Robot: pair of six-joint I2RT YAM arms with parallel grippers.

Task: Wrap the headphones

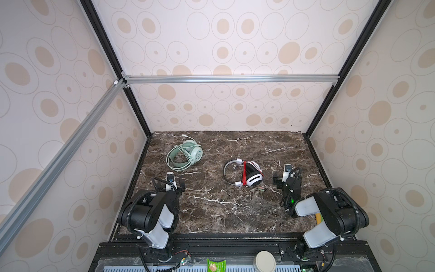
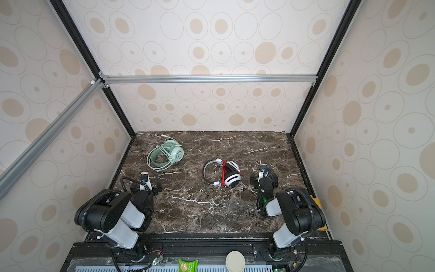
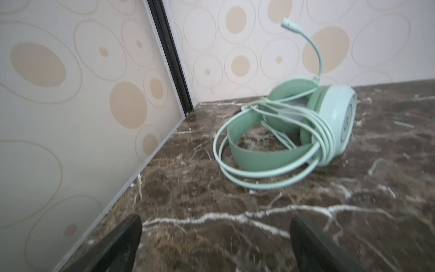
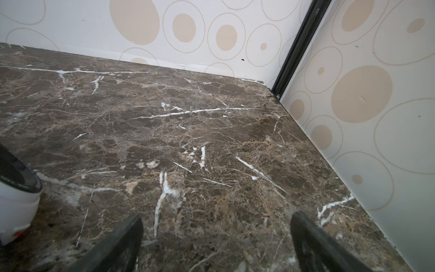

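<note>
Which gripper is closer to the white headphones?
Right. The right gripper is just beside the white headphones, not touching; the left gripper is farther off, nearer the green headphones.

Brown marble tabletop [image 1: 211, 212], circle-print walls [image 1: 223, 35], alu crossbar [image 1: 230, 79], green snack pkt [image 1: 213, 266], cream round lid [image 1: 265, 261] nr front

Mint-green headset [image 1: 186, 153] and white headset [image 1: 253, 179] are lying on the table [image 1: 211, 212].
Pale green cable [image 1: 174, 165] and red cable [image 1: 245, 173] are wrapping them; left gripper [image 1: 168, 184] and right gripper [image 1: 287, 177] are hovering nearby, jaws spread.
</note>
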